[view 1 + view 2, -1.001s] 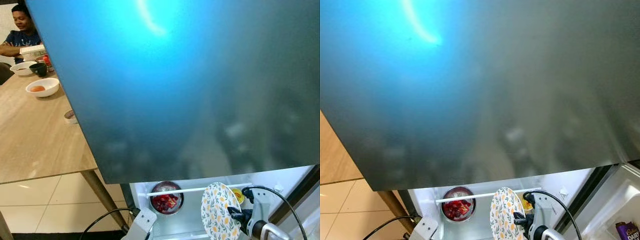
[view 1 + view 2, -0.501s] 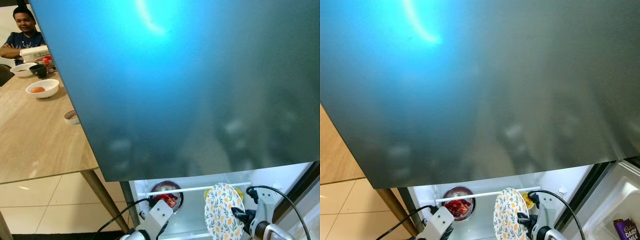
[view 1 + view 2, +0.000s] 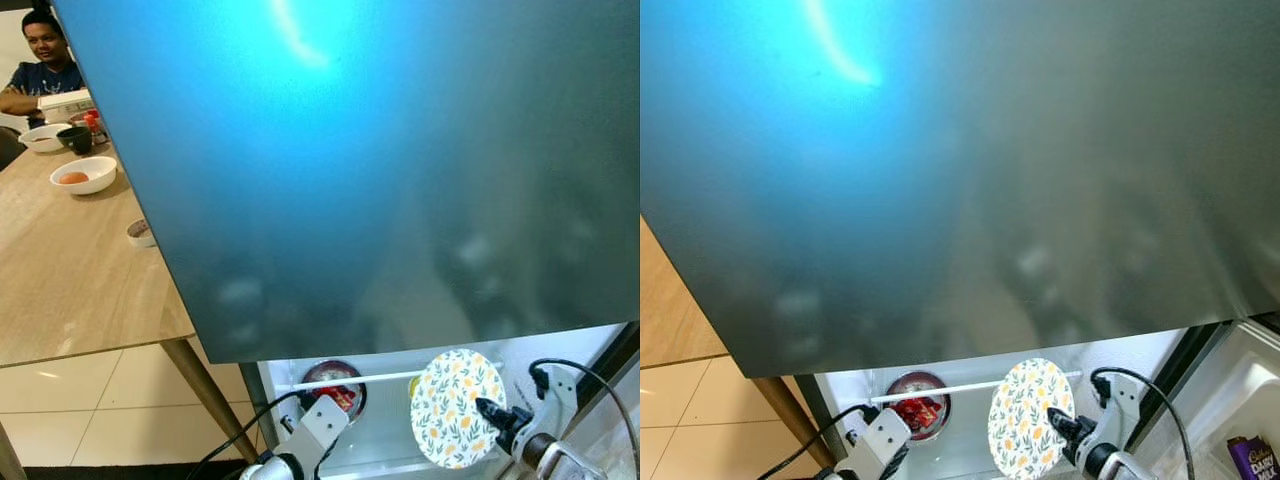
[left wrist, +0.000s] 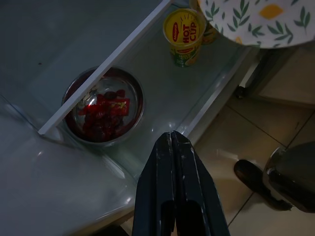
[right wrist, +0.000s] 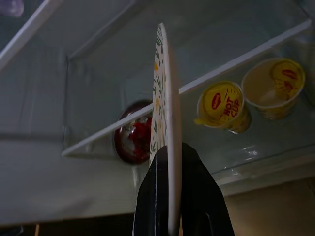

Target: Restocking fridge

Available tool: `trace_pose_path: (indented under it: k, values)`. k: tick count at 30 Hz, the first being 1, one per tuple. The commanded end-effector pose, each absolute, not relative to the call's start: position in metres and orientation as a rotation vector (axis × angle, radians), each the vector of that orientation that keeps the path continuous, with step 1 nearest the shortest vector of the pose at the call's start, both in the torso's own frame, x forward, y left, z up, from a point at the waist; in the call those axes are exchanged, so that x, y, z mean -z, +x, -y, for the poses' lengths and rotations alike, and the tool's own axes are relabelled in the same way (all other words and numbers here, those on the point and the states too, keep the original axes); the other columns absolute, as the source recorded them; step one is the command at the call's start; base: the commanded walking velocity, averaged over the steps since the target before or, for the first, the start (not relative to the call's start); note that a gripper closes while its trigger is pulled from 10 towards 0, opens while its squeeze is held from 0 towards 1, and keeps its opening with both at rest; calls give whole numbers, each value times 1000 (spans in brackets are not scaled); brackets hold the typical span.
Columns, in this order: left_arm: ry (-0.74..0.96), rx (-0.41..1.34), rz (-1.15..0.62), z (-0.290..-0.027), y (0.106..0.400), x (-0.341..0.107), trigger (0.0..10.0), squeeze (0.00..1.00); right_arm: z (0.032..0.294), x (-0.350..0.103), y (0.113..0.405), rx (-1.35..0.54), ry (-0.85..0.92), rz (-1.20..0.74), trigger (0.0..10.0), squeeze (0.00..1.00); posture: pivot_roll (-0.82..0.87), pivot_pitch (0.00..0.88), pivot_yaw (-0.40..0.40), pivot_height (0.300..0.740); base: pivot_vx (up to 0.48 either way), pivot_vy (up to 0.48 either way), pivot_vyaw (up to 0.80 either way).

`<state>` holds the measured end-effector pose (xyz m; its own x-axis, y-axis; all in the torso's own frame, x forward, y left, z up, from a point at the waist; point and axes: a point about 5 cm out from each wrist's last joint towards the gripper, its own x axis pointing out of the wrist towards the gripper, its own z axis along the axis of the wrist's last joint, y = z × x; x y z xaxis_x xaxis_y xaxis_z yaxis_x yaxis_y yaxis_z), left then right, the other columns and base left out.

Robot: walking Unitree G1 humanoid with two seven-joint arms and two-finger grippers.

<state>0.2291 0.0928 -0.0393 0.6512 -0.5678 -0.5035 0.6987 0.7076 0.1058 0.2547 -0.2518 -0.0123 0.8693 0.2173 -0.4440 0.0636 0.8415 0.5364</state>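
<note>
Pale floor tiles (image 3: 90,395) lay beneath a light wood dining table (image 3: 70,270) at the robot's left, where a person (image 3: 40,62) sat at the far end. On the table stood a white bowl (image 3: 84,174) with orange contents, a second white bowl (image 3: 42,137), a dark cup (image 3: 75,138) and a roll of tape near the table edge. A blue-grey upper fridge door (image 3: 380,170) took up most of the head views. Below it the lower fridge compartment stood open, with a white-edged glass shelf (image 4: 106,66) lit inside.

A metal bowl of red packets (image 4: 104,110) sat at the left of the compartment. Two yellow Hot Cup noodle tubs (image 5: 224,106) stood to its right. A purple Cadbury Dairy Milk bar (image 3: 1252,458) lay in the door rack at the far right.

The right gripper (image 5: 173,194) was clamped on the rim of the floral plate (image 3: 457,405), which was held on edge in front of the shelf, clear of it. The left gripper (image 4: 172,147), fingers pressed together and holding nothing, hung in front of the compartment near the metal bowl.
</note>
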Motion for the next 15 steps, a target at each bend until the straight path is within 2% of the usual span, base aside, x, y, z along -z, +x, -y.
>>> trace_pose_path:
  k: [1, 9, 15]
  values:
    - [300, 752, -409, -86, 235, 32, 10000, 0, 253, 7, 259, -90, 594, -488, 10000, 0, -88, 0, 32, 670, 0, 0, 0]
    - [296, 879, -343, -64, 236, 23, 10000, 0, 253, 7, 260, -92, 608, -484, 10000, 0, -88, 0, 32, 635, 0, 0, 0]
    - [319, 908, -302, -55, 237, 18, 10000, 0, 252, 7, 260, -89, 622, -480, 10000, 0, -89, 0, 36, 605, 0, 0, 0]
